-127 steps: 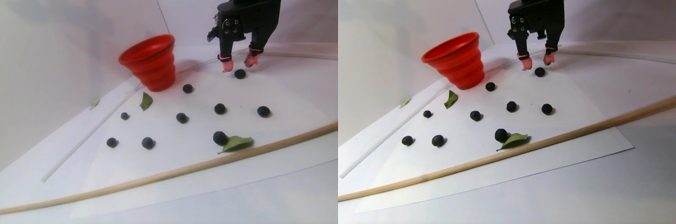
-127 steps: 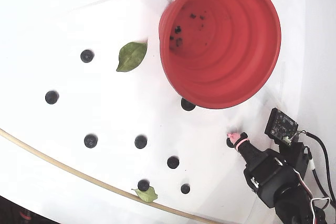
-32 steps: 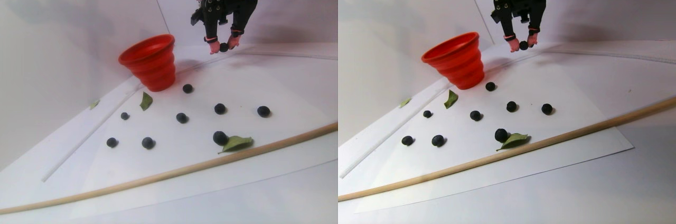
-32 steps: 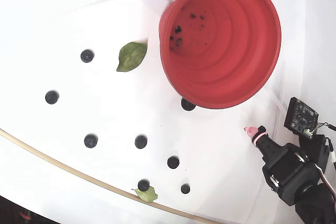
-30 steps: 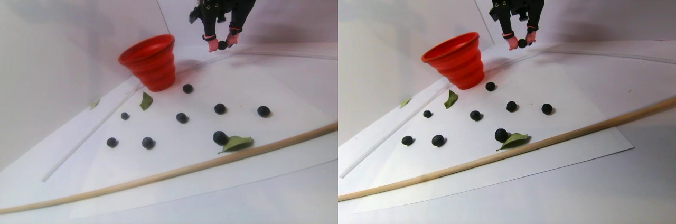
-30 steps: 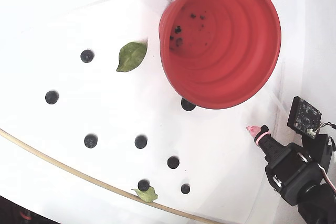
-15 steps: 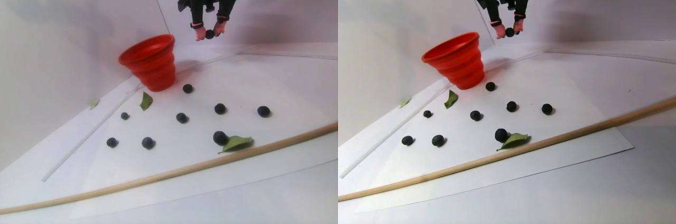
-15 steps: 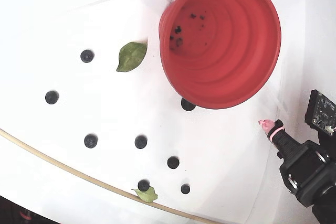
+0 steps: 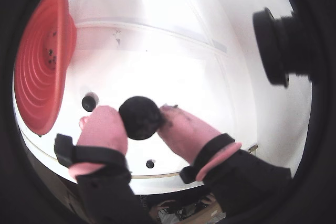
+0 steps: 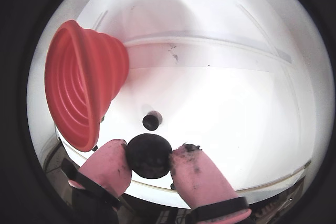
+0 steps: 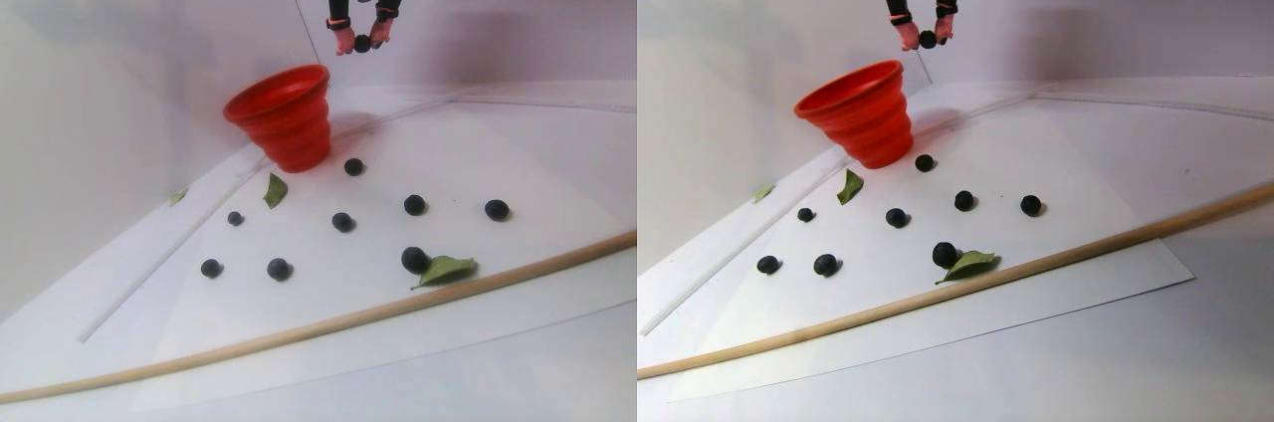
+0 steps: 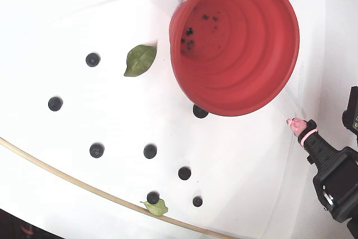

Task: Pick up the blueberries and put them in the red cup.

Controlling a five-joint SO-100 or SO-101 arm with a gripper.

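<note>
One blueberry [image 9: 140,117] is pinched between the pink fingertips [image 9: 105,129] of the black gripper [image 11: 361,43], which hangs fingers-down in mid-air, above and just right of the red cup [image 11: 282,115] in the stereo pair view. Eight more blueberries [image 11: 414,204] lie scattered on the white sheet [image 11: 518,158], with the cup near its far edge.
</note>
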